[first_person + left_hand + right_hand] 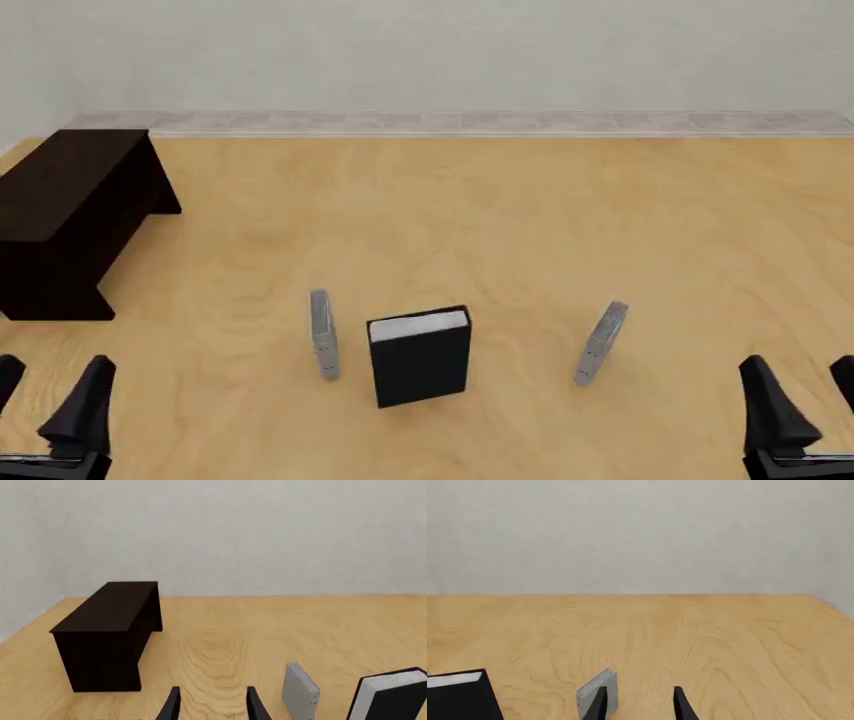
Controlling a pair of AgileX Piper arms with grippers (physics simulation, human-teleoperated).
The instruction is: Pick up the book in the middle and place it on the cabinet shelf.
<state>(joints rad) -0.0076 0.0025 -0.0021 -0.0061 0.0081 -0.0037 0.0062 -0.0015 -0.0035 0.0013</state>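
- Book [419, 357] stands up in the middle of the table [534, 220] in the front view, between two thin grey books [323, 334] (one each side). The dark cabinet [67, 215] sits far off at the left. Left gripper [51, 405] and right gripper [798, 400] wait low at the corners, fingers apart.
- Left wrist view: cabinet, one grey book, the black book, fingers apart.
- Right wrist view: fingers apart, holding nothing, with a grey book just past them.

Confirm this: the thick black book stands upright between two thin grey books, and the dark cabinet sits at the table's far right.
Not quite. The book does stand upright between the two grey books, but the cabinet sits at the table's far left, as the front view shows.
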